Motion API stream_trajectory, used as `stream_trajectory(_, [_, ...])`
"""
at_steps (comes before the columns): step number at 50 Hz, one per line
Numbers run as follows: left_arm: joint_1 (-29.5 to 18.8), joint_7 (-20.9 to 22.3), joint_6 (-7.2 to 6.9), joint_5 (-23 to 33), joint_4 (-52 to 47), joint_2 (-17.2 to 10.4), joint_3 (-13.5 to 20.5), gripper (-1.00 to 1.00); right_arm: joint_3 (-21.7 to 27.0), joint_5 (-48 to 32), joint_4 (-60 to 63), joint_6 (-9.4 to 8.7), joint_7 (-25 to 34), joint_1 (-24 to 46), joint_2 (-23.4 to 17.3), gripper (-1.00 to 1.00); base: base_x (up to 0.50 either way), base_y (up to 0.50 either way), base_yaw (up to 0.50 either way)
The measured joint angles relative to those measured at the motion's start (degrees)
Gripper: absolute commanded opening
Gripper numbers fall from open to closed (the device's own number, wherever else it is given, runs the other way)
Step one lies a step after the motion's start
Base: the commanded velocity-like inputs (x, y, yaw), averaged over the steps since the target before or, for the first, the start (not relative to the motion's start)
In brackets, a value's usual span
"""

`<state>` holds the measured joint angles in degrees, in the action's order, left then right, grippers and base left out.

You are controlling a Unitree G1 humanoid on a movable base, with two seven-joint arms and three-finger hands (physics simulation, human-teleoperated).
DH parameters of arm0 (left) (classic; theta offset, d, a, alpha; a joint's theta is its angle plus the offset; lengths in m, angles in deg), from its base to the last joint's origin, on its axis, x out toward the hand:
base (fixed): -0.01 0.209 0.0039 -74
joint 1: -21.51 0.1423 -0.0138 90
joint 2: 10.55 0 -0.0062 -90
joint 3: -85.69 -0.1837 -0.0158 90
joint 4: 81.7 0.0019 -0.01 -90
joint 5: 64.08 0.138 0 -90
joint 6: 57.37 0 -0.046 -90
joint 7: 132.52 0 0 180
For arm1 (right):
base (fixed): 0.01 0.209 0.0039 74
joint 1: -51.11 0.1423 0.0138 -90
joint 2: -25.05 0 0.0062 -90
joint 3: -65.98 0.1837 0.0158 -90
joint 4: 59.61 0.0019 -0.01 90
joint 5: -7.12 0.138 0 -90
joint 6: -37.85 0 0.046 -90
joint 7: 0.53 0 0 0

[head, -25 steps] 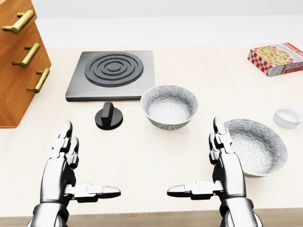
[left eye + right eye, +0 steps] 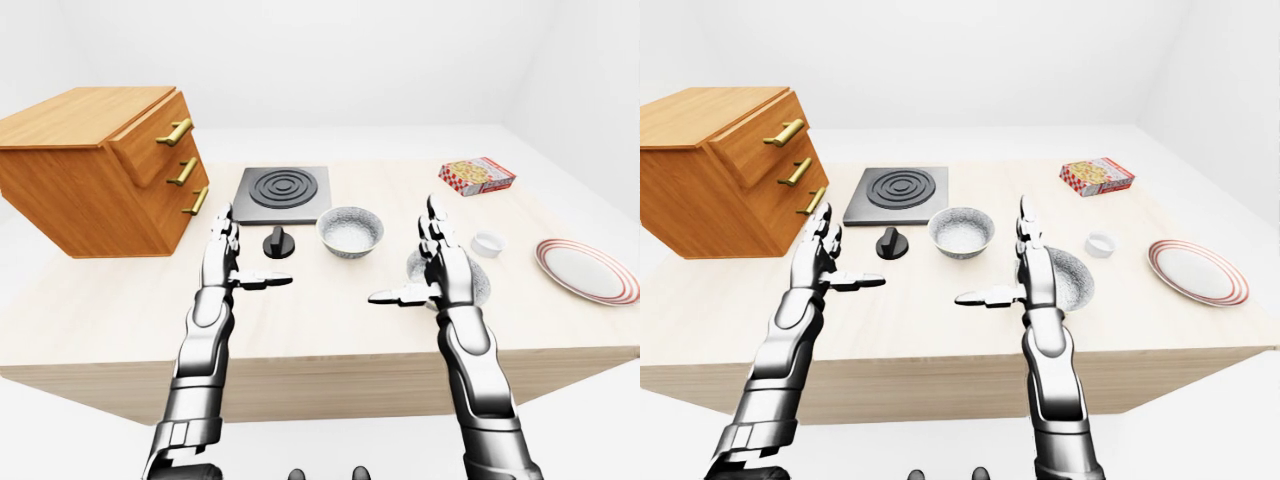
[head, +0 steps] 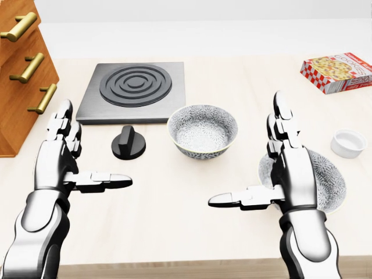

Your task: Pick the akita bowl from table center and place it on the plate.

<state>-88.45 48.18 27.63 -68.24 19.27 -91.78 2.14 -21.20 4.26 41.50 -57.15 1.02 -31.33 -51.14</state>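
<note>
Well, the akita bowl (image 3: pixel 202 130) sits empty in the middle of the table (image 3: pixel 174 200), beside one black knob (image 3: pixel 129 143) and one flat burner (image 3: pixel 135 87). A second patterned bowl (image 3: pixel 331 181), also empty, is half hidden by the right hand (image 3: pixel 290 168). Both hands are spread wide, holding nothing; the left hand (image 3: pixel 58 160) hovers near the knob. One plate (image 2: pixel 588 270) lies at the left-eye view's right, past one little white cup (image 3: pixel 349 143).

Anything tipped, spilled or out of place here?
Nothing stands out. The centre bowl and the right bowl sit upright and empty, the plate lies flat, and the left hand and right hand hover open.
</note>
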Motion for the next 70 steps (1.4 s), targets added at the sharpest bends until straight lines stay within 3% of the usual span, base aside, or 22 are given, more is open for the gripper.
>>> stream_trajectory(8, [-2.6, -0.1, 0.0, -0.7, 1.3, -0.9, 0.7, 1.0, 0.4, -0.4, 1.5, 0.0, 0.3, 0.4, -0.5, 1.0, -0.03, -0.5, 0.0])
stream_trajectory(33, [-0.8, 0.2, 0.0, -1.5, -3.5, -0.5, 1.0, 1.0, 0.0, -0.6, 2.3, 0.0, 0.2, 1.1, -0.4, 1.0, 0.0, -0.5, 0.0])
stream_trajectory(44, [-0.5, 0.3, 0.0, -1.4, -3.7, -0.4, 0.9, 1.0, -0.1, -0.2, 3.0, 0.0, 0.9, 0.6, -0.3, 1.0, 0.27, -0.47, 0.0])
stream_trajectory(53, [-0.3, 0.4, 0.0, -1.3, -3.9, -0.3, 0.9, 1.0, -0.4, -0.5, 2.8, 0.0, 1.3, 0.8, -0.3, 1.0, 0.48, -0.14, 0.0])
stream_trajectory(70, [0.1, 0.5, 0.0, -1.2, -3.8, -0.4, 1.0, 1.0, -0.5, -2.2, 1.8, 0.0, 1.0, 1.0, -0.3, 1.0, 0.0, 0.0, 0.0])
